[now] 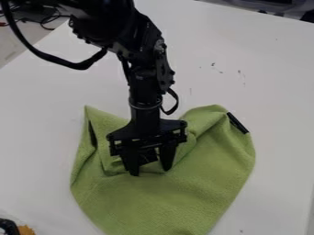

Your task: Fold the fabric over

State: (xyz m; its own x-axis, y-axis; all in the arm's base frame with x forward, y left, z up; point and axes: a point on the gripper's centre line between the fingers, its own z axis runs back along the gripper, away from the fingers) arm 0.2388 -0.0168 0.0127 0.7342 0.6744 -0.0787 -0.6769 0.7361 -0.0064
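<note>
Hiding some green fabric point(178, 199) — gripper point(150, 172), jaws spread; cables point(47, 20) upper left, orange thing point(26, 230) lower left.

Apparently a lab: robot arm point(146, 82), cables point(76, 65)

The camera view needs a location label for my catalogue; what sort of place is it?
Probably a robotics lab: a black robot arm hangs over a green cloth on a marked white table, with loose cables beyond its edge.

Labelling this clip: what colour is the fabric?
Plain light green fabric, seen in the camera view.
</note>
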